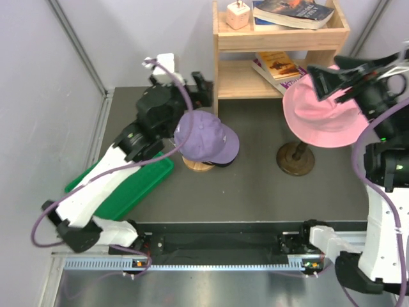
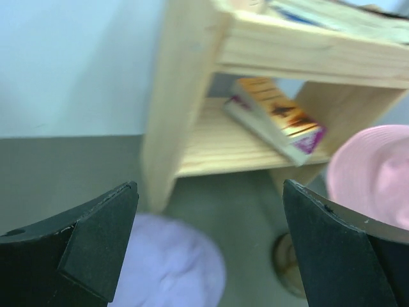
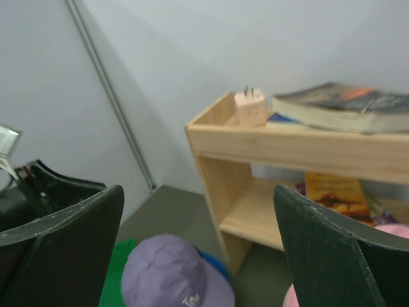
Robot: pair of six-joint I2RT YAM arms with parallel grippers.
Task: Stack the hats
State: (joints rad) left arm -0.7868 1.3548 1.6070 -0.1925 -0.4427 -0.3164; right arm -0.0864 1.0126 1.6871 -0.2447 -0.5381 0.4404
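A lavender cap [image 1: 206, 135] sits on a round wooden stand [image 1: 198, 165] at the table's middle left. In the right wrist view the lavender cap [image 3: 169, 272] has a blue cap's edge [image 3: 216, 263] showing beneath it. A bright pink brimmed hat [image 1: 323, 115] rests on a dark-based stand [image 1: 295, 158] to the right. My left gripper [image 1: 195, 96] hovers open just behind and above the lavender cap [image 2: 169, 265], holding nothing. My right gripper [image 1: 342, 73] hangs open above the pink hat's [image 2: 374, 173] back edge, empty.
A wooden shelf [image 1: 281, 51] stands at the back with books [image 1: 281, 64] and a white plug [image 1: 238, 14] on top. A green tray [image 1: 137, 185] lies at the left under my left arm. A wall post [image 1: 77, 45] runs along the left.
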